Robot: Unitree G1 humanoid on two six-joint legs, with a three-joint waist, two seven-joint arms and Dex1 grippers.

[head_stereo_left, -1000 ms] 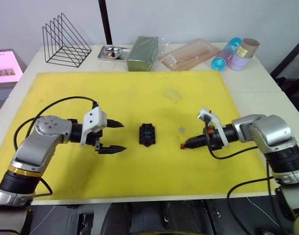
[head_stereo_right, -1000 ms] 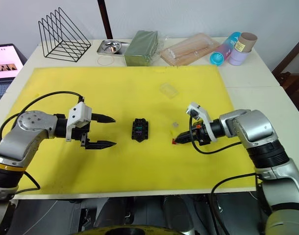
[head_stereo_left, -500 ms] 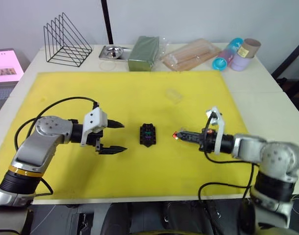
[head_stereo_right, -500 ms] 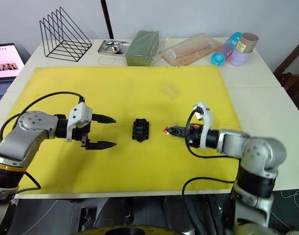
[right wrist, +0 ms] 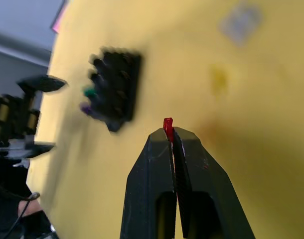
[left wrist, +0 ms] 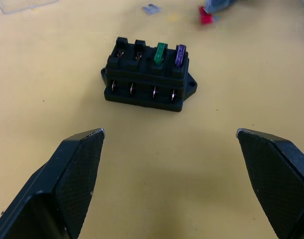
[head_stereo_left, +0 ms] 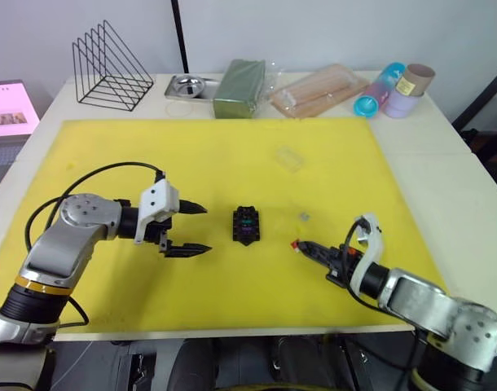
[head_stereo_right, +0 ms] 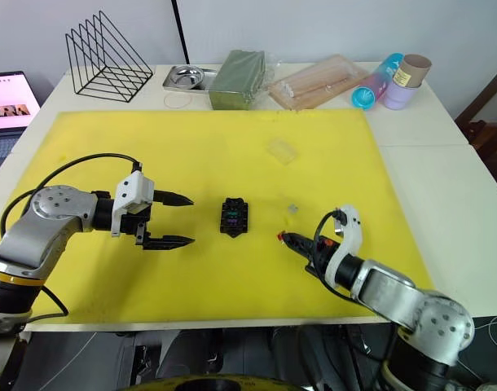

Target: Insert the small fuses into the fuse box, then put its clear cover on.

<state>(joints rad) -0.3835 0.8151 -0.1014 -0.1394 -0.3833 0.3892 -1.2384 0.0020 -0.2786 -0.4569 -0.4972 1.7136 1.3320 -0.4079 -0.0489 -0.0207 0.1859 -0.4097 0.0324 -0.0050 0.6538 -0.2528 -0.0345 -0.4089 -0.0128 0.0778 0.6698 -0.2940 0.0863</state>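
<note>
Centrally on the yellow mat [head_stereo_left: 191,163] sits the fuse box [head_stereo_left: 246,225], a small black block with a bumpy, slotted top and a mounting ear at each end. Its top has four slots in a row: a green fuse [left wrist: 160,52] and a purple fuse [left wrist: 180,54] stand side by side in two of them, and the other two slots are bare. A row of small metal contacts runs along the side of the box facing the left wrist camera.

To the left of the box, apart from it, the left gripper [head_stereo_left: 188,229] points toward it with its two black fingers spread wide and nothing between them.

To the right of the box and a little nearer, the right gripper [head_stereo_left: 304,246] is clenched on the red fuse [head_stereo_left: 295,243], which pokes out as a tiny red nub past the pressed-together fingertips. Whether it touches the mat I cannot tell.

A pale grey fuse [head_stereo_left: 303,216] lies loose on the mat, right of the box and just beyond the right gripper's tip. Farther back, the clear cover [head_stereo_left: 288,157] rests on the mat, faint, glassy and rectangular.
</note>
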